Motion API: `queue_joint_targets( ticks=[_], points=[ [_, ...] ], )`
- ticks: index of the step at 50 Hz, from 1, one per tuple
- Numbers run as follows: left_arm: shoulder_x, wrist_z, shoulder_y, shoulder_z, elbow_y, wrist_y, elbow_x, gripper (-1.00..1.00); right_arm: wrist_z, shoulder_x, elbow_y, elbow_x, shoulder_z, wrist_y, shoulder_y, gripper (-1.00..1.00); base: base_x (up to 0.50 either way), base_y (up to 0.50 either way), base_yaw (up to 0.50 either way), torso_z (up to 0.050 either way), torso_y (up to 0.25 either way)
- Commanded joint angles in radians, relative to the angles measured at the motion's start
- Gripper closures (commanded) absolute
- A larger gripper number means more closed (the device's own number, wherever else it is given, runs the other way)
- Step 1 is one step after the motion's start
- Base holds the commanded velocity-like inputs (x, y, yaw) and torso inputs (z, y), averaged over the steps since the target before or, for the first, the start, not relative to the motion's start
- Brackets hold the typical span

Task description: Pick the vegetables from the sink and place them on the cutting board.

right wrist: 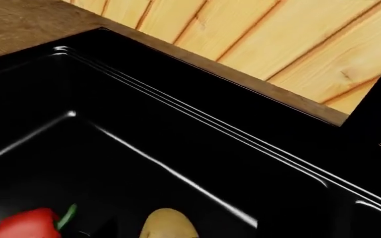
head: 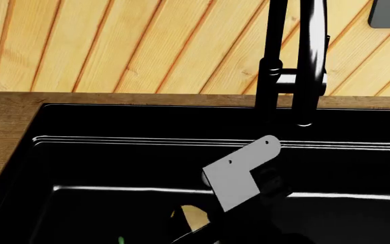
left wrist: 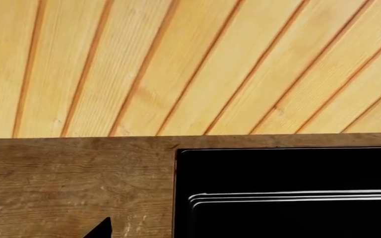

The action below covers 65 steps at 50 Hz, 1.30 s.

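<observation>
Both vegetables in the basin, neither lifted; cutting board nowhere in view, so the whole task judged left.

Lower edge of the right wrist view: glossy red bell pepper [right wrist: 24, 224] with green stem, beside an oval tan potato [right wrist: 169, 224], apart.

Right gripper [head: 202, 229] low in the head view, pale grey on black, opening impossible to tell.

Left gripper [left wrist: 101, 229] a mere dark tip; likewise unclear.

Beyond: gleaming black sink [head: 114, 152], tall faucet [head: 296, 61], rough brown countertop [left wrist: 71, 183], pale planked wall [left wrist: 177, 64].
</observation>
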Motion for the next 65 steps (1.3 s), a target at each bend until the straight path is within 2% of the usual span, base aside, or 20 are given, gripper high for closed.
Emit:
queue_joint_targets(
  ticks=[1, 9, 21, 26, 32, 35, 39, 43, 46, 57, 64, 65],
  points=[
    [0.013, 0.008, 0.019, -0.016, -0.003, 0.014, 0.003, -1.00, -0.056, -0.066, 0.142, -0.010, -0.100, 0.044, 0.111, -1.00, 0.00, 0.00, 0.00, 0.000, 0.000],
    [0.006, 0.011, 0.035, -0.039, -0.005, 0.020, -0.004, -1.00, -0.055, -0.122, 0.361, -0.051, -0.163, 0.011, 0.190, -1.00, 0.00, 0.00, 0.00, 0.000, 0.000],
    [-0.005, 0.017, 0.049, -0.043, 0.006, 0.018, -0.017, -1.00, -0.105, -0.213, 0.721, -0.092, -0.239, -0.155, 0.283, -1.00, 0.00, 0.00, 0.00, 0.000, 0.000],
    [0.016, 0.002, 0.051, -0.022, -0.006, 0.034, -0.008, -1.00, -0.121, -0.248, 0.868, -0.107, -0.264, -0.228, 0.312, -1.00, 0.00, 0.00, 0.00, 0.000, 0.000],
    [-0.005, 0.009, 0.074, -0.025, 0.011, 0.031, -0.015, -1.00, -0.127, -0.292, 1.059, -0.135, -0.307, -0.333, 0.343, -1.00, 0.00, 0.00, 0.00, 0.000, 0.000],
    [-0.014, 0.012, 0.081, -0.036, 0.036, 0.008, -0.028, -1.00, -0.122, -0.311, 1.172, -0.124, -0.305, -0.406, 0.369, -1.00, 0.00, 0.00, 0.00, 0.000, 0.000],
    [-0.017, 0.009, 0.087, -0.040, 0.046, 0.002, -0.032, -1.00, -0.101, -0.316, 1.294, -0.012, -0.401, -0.471, 0.408, -1.00, 0.00, 0.00, 0.00, 0.000, 0.000],
    [0.003, -0.009, 0.079, -0.017, 0.039, 0.008, -0.024, -1.00, -0.081, -0.314, 1.337, 0.043, -0.455, -0.500, 0.414, -1.00, 0.00, 0.00, 0.00, 0.000, 0.000],
    [-0.013, 0.003, 0.084, -0.040, 0.049, -0.003, -0.038, -1.00, -0.082, -0.310, 1.342, 0.063, -0.469, -0.498, 0.404, -1.00, 0.00, 0.00, 0.00, 0.000, 0.000],
    [-0.011, 0.003, 0.106, -0.035, 0.043, 0.014, -0.041, -1.00, -0.069, -0.290, 1.366, 0.084, -0.486, -0.488, 0.367, -1.00, 0.00, 0.00, 0.00, 0.000, 0.000],
    [-0.010, -0.001, 0.102, -0.031, 0.044, 0.010, -0.046, -1.00, -0.063, -0.274, 1.308, 0.113, -0.478, -0.445, 0.351, -1.00, 0.00, 0.00, 0.00, 0.000, 0.000],
    [-0.006, -0.005, 0.100, -0.028, 0.042, 0.011, -0.045, -1.00, -0.053, -0.266, 1.289, 0.117, -0.471, -0.447, 0.352, 1.00, 0.00, 0.00, 0.00, 0.000, 0.000]
  ],
)
